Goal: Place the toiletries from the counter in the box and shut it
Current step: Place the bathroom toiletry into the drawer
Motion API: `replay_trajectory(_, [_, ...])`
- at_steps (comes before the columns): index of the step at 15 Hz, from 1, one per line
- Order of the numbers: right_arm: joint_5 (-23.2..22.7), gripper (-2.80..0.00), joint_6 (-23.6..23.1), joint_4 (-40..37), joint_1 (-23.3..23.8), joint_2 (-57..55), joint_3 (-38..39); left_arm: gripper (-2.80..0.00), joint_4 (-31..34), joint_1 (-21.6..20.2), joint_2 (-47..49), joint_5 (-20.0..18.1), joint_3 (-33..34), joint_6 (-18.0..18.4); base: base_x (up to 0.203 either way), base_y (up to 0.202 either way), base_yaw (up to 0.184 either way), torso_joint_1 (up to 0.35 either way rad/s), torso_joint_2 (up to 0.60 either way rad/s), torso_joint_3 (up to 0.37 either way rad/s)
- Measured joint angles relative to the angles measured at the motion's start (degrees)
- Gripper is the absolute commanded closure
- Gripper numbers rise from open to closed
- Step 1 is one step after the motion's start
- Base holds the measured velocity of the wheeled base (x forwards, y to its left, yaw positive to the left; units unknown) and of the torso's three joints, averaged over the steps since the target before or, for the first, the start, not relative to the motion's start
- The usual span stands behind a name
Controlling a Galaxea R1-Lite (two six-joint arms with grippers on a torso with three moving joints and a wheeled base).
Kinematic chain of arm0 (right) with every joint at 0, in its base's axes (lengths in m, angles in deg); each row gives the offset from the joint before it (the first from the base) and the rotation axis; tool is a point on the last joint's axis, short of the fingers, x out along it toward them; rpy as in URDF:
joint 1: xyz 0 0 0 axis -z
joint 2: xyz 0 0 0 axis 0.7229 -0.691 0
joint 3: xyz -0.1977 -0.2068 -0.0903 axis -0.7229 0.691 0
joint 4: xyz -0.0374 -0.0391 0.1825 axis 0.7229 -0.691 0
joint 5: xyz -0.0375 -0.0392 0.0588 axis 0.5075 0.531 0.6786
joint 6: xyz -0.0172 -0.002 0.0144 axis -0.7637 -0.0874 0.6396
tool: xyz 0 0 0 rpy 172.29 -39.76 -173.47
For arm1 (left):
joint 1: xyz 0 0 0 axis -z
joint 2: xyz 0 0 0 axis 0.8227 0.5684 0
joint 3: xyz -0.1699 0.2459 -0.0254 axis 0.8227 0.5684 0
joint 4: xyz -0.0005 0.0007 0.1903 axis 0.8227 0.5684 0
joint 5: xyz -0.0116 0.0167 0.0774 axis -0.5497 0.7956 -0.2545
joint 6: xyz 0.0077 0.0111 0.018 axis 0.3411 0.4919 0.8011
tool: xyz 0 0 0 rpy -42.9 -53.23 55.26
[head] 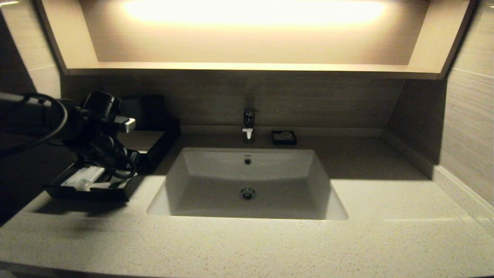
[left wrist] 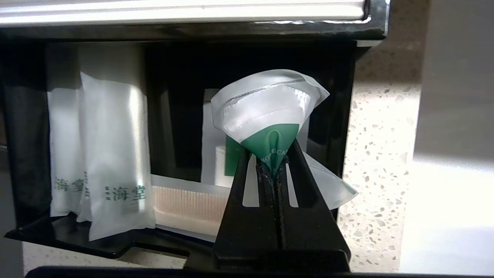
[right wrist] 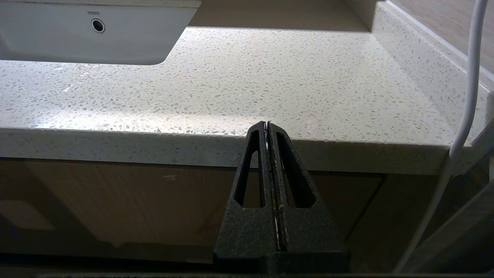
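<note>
Left gripper (left wrist: pixel 274 154) fingers pinched tight on small pouch (left wrist: pixel 266 106) at its green label, pouch hanging over open drawer tray (left wrist: pixel 96 247) of box (head: pixel 148 141), near tray's side wall by sink (head: pixel 247 181). Long packets (left wrist: pixel 112 162) already lying in tray. Right gripper (right wrist: pixel 267 129) fingers closed, empty, parked in front of table (right wrist: pixel 270 88) edge.

Risks, judged:
- release so close to side wall, pouch may tip out onto table
- crumpled pouch standing tall could jam drawer when pushed shut
- thin plastic may cling to fingers on opening
</note>
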Motion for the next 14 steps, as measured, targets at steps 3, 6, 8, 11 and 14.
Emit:
replay_trajectory(3, [0.0,0.00,0.0,0.0,0.0,0.0,0.0,0.00,0.0,-0.3,-0.1,0.1,-0.3,0.2,0.000,0.000,0.000,0.000,0.00,0.000])
replay_trajectory(6, [0.0,0.00,0.0,0.0,0.0,0.0,0.0,0.00,0.7,-0.6,-0.1,0.1,-0.1,0.7,0.000,0.000,0.000,0.000,0.00,0.000])
replay_trajectory(8, [0.0,0.00,0.0,0.0,0.0,0.0,0.0,0.00,1.6,-0.9,-0.1,0.2,0.0,2.0,0.000,0.000,0.000,0.000,0.00,0.000])
replay_trajectory(11, [0.0,0.00,0.0,0.0,0.0,0.0,0.0,0.00,1.8,-1.8,0.2,0.1,0.0,3.1,0.000,0.000,0.000,0.000,0.00,0.000])
replay_trajectory(14, [0.0,0.00,0.0,0.0,0.0,0.0,0.0,0.00,1.6,-2.3,0.8,0.2,-0.2,3.1,0.000,0.000,0.000,0.000,0.00,0.000])
